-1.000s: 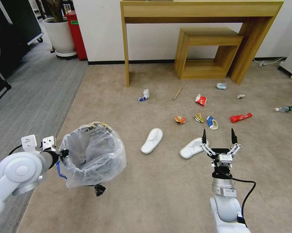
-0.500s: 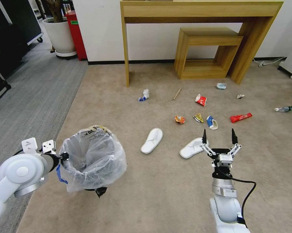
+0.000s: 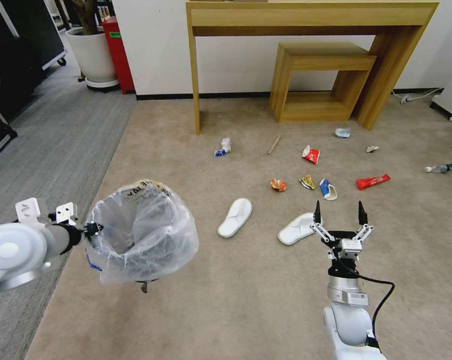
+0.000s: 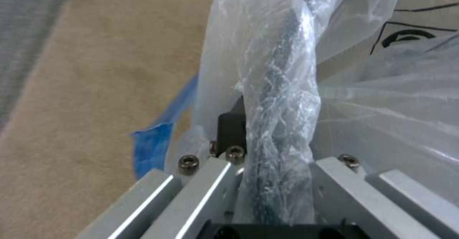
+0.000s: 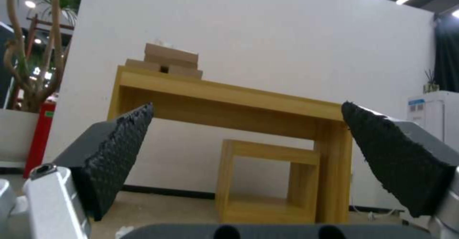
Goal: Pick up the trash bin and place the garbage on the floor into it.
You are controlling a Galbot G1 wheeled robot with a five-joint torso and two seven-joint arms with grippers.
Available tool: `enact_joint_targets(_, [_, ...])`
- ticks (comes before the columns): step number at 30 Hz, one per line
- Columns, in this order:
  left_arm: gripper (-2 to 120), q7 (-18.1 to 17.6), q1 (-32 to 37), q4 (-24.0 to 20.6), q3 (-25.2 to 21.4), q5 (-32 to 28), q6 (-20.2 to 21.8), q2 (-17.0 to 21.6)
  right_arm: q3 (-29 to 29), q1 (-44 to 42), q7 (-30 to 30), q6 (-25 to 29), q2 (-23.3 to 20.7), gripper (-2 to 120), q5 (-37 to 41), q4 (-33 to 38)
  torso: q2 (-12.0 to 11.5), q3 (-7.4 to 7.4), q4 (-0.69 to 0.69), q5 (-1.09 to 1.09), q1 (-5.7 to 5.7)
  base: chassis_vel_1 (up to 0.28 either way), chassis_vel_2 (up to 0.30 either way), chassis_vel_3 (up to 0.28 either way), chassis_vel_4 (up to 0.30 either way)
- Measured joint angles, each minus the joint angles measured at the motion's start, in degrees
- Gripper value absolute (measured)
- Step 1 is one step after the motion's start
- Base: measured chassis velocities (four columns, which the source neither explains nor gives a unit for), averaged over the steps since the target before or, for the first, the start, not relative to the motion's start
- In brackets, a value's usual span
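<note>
The left hand (image 3: pixel 91 230) gripped the trash bin (image 3: pixel 140 232) by its rim, on the side nearest the grey ribbed carpet (image 3: pixel 40 150). In the left wrist view its fingers were closed tight on the bag-wrapped rim (image 4: pixel 277 124), with a strip of blue tape (image 4: pixel 153 142) hanging beside them. The bin hung tilted, its mouth open toward the camera, over the beige floor (image 3: pixel 246 300) near the edge of the two carpets. Whether its base touched the floor could not be told. Its clear plastic bag (image 3: pixel 170 240) bulged out around the rim, with yellow-black print at the far side.

The right hand (image 3: pixel 339 211) was held out low in front of the robot, wide open and gripping nothing. Its two black fingertips (image 5: pixel 119 138) pointed forward toward the wooden table (image 3: pixel 311 20) and the small wooden stool (image 3: pixel 321 75) under it.

Just beside the right hand lay one white slipper (image 3: pixel 297 228), and the other slipper (image 3: pixel 235 217) lay between it and the bin. Farther out were scattered a red wrapper (image 3: pixel 372 181), a red-and-white wrapper (image 3: pixel 311 154), an orange wrapper (image 3: pixel 278 185), a blue-and-white wrapper (image 3: pixel 328 189), a wooden stick (image 3: pixel 274 144) and a clear bottle (image 3: pixel 440 168) well off to the right. All of this lay on the floor, apart from the bin.
</note>
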Motion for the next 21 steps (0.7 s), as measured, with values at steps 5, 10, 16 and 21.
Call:
enact_joint_targets(5, [0,1.4,-0.3,1.0,0.0,0.4,0.4,0.6,0.0,0.4,-0.1,-0.3,-0.3,100,0.3,-0.7,0.0,0.00,-0.02,0.00,0.00,0.000,0.000,0.000,0.000])
enact_joint_targets(10, [0,2.1,-0.5,2.0,0.0,1.6,0.4,1.0,-0.2,1.0,0.0,-0.4,0.0,100,0.3,-1.6,0.0,0.00,0.00,0.00,0.00,0.000,0.000,0.000,0.000])
enact_joint_targets(16, [0,2.6,-1.1,2.9,1.5,3.9,0.0,0.2,-0.6,1.8,-0.1,-1.3,-0.6,100,1.6,-1.7,0.0,0.00,0.00,0.00,0.00,0.000,0.000,0.000,0.000])
enact_joint_targets(21, [0,2.7,-1.3,2.6,2.1,4.8,-0.2,-0.7,-0.2,1.4,-0.4,-1.6,-0.9,100,2.1,-1.5,0.0,0.00,-0.01,0.01,0.00,0.000,0.000,0.000,0.000])
